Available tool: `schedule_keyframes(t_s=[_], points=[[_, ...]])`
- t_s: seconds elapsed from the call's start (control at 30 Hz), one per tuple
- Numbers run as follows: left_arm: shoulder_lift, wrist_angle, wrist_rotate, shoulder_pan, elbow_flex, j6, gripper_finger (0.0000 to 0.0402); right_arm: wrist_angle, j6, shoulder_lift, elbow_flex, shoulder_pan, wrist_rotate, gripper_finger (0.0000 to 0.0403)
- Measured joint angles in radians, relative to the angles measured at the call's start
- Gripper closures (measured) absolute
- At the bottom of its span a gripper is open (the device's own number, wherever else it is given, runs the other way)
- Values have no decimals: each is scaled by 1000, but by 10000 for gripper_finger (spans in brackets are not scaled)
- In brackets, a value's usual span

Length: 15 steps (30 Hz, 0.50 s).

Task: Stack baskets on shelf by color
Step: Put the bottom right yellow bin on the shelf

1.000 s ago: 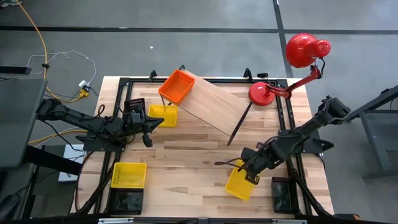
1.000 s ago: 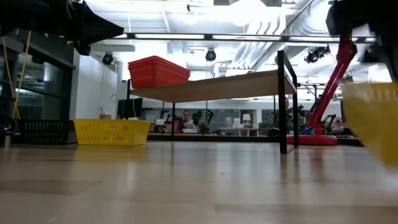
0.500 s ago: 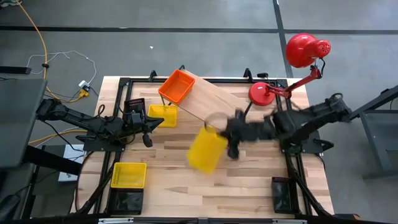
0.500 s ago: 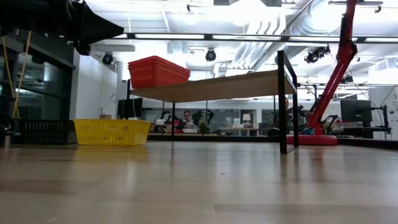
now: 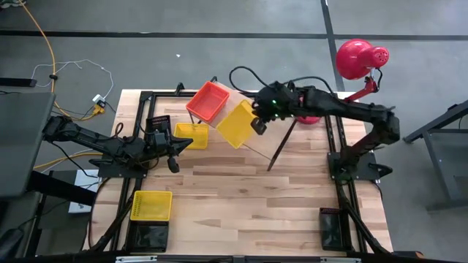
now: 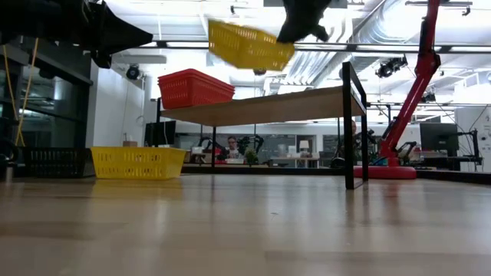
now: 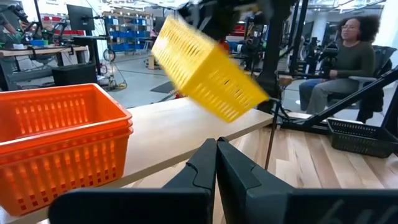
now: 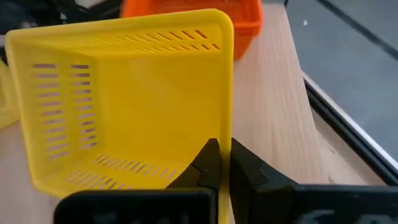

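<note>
My right gripper (image 5: 257, 121) is shut on a yellow basket (image 5: 237, 123) and holds it in the air over the light wood shelf (image 5: 267, 131), just right of the orange-red baskets (image 5: 208, 101) that sit on the shelf's far-left end. The low view shows the yellow basket (image 6: 247, 46) tilted above the shelf board (image 6: 307, 102). My left gripper (image 5: 172, 150) is shut and hovers next to another yellow basket (image 5: 191, 135), which rests on the tabletop beside the shelf. In its wrist view the shut gripper (image 7: 216, 149) faces the shelf. My right gripper (image 8: 224, 149) pinches one end wall of the yellow basket at its rim (image 8: 225, 118), one finger inside the basket and one outside. It comes at the basket from the table's right side, slanting down. The basket is lifted clear and tilted, above the shelf.
A yellow basket (image 5: 151, 205) and a black one (image 5: 148, 236) lie at the table's near-left corner. Another black basket (image 5: 159, 123) sits behind my left arm, one more (image 5: 330, 228) at the near right. A red desk lamp (image 5: 351, 66) stands at the far right. A person (image 7: 348, 59) sits beyond the table.
My right gripper has lifted the yellow basket from the table's near right, carried it up and toward the far-left, and now holds it over the shelf beside the orange-red baskets. The basket has turned about on the way.
</note>
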Motion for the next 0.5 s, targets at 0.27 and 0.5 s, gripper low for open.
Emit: schedule_keyframes(t_s=[0.27,0.5], points=[[0,0,0,0,0,0,402,2,-34,94,-1,-71,-93,402],[0,0,0,0,0,0,401,16,-68,131,-1,-87,-96,402]])
